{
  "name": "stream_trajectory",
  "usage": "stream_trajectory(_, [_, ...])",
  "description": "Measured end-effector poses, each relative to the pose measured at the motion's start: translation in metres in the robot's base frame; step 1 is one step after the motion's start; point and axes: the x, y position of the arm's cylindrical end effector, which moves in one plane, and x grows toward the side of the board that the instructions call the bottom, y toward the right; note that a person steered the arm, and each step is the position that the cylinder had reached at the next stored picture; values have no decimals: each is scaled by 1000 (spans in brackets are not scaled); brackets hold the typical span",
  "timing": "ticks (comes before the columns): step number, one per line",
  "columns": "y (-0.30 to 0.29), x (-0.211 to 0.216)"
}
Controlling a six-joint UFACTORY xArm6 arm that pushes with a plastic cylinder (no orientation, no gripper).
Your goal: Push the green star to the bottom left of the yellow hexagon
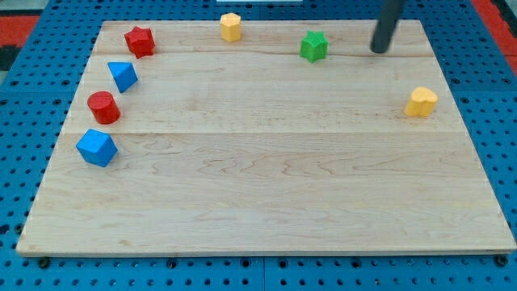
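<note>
My tip (379,49) rests on the wooden board (266,202) near the view's top right, at the end of a dark rod that leans in from the top edge of the view. The rod has nothing that opens or closes, and it holds nothing; the tip touches no block.

The green star (314,46) sits just to the view's left of the tip, near it but apart, with bare wood between the two. It lies close to the board's top edge. Farther to the view's left along that same edge is the yellow hexagon (231,27), well apart from the star and a little higher in the view. So the star is to the right of the hexagon and slightly below it.

A second yellow block (421,102), of a rounded shape I cannot make out for sure, lies near the board's right edge, below and to the right of the tip.

The other four blocks stand in a loose line down the board's left side. From the top: a red star (140,40), a blue block (123,76) with angled faces, a red cylinder (103,107), and a larger blue block (97,148) with several flat sides. None of them touch each other.

The board itself lies on a blue pegboard table (32,32) dotted with holes. There are no trays, bowls or boxes; every block sits directly on the wood.
</note>
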Motion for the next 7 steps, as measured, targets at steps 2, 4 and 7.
stream_trajectory(2, [-180, 44])
stream_trajectory(4, [-169, -29])
stream_trajectory(7, [-207, 19])
